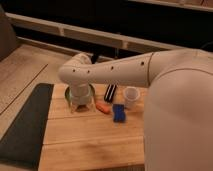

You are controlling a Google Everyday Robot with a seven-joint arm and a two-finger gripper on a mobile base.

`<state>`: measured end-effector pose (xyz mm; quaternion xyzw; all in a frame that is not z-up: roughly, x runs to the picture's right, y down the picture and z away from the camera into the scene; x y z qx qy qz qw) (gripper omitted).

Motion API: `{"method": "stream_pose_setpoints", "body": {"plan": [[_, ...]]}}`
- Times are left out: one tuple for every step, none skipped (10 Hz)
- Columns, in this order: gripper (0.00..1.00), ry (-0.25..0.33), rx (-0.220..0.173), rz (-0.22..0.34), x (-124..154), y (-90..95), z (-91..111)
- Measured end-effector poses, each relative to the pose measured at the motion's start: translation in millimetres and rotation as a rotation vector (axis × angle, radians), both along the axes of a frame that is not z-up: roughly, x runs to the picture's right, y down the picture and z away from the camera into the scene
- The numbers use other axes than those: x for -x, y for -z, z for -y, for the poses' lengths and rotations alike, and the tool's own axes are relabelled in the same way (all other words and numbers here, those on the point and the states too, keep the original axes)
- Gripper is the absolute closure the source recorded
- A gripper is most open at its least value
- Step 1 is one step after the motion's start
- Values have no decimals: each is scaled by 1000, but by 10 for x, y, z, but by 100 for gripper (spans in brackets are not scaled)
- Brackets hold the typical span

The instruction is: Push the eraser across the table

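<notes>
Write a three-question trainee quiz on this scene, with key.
1. True or false: the eraser lies between the end effector and the white cup.
2. Which lies nearest the blue block? A) dark mat B) orange piece C) end effector
3. Fill in: in the picture, the dark mat runs along the ___ edge of the table.
Key: 1 true, the end effector hangs well above the table, left of the eraser; 2 B; 3 left.
</notes>
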<state>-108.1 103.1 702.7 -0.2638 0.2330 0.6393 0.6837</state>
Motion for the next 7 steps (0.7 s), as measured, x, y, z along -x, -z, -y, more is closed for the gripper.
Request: {"method": "stream_pose_setpoints", "body": {"plan": [[35, 0, 0, 0, 0, 0, 0], [35, 0, 0, 0, 0, 0, 0], [35, 0, 0, 0, 0, 0, 0], [35, 0, 0, 0, 0, 0, 0], [35, 0, 0, 0, 0, -1, 1], [35, -1, -6, -1, -10, -28, 23], [35, 2, -33, -6, -120, -128, 121]]}}
